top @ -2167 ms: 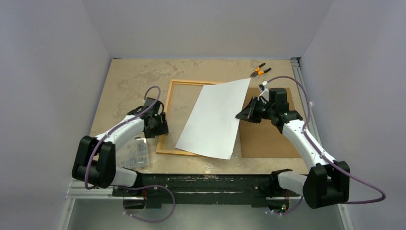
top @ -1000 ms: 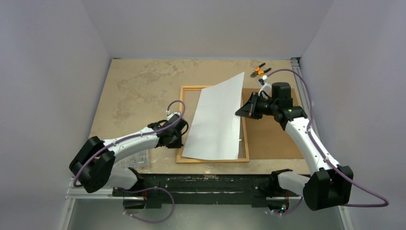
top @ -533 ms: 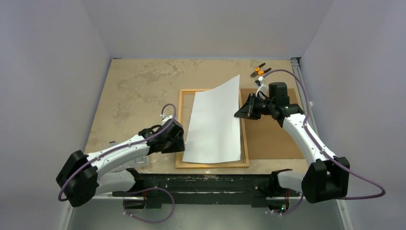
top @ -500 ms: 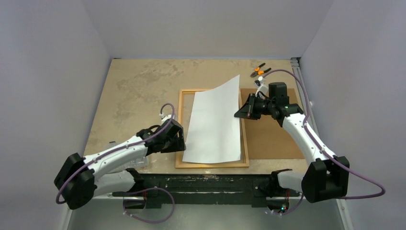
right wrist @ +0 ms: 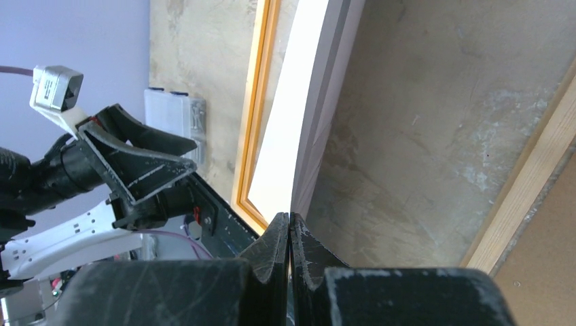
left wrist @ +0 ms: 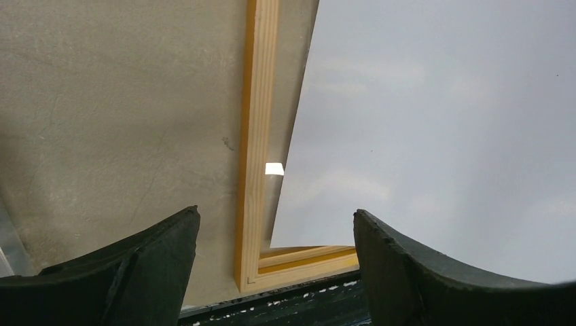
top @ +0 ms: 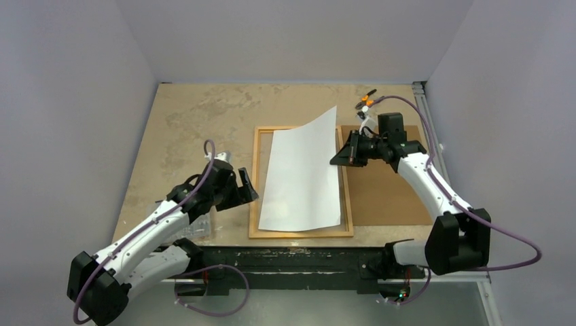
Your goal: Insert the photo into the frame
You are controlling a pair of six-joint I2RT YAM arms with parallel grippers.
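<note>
The frame [top: 299,233] lies flat near the table's front edge, pale wood side up with an orange inner lip. It also shows in the left wrist view [left wrist: 255,136]. The photo [top: 302,173] shows only its white back. Its near edge rests inside the frame and its right side is raised. My right gripper [top: 337,161] is shut on the photo's right edge, with the jaws pinched on the sheet [right wrist: 285,142] in the right wrist view [right wrist: 290,216]. My left gripper [top: 248,190] is open and empty just left of the frame's left rail, and shows in its own view [left wrist: 275,212].
A brown backing board [top: 384,197] lies right of the frame, under the right arm. Orange-handled pliers [top: 367,100] lie at the far right. A clear plastic box [top: 198,221] sits under the left arm. The table's black front rail [left wrist: 306,305] is just past the frame's near corner.
The frame went from slanted to square and further right. The left gripper has since lifted off its rail. The photo swung straighter over the frame, still held by the right gripper.
</note>
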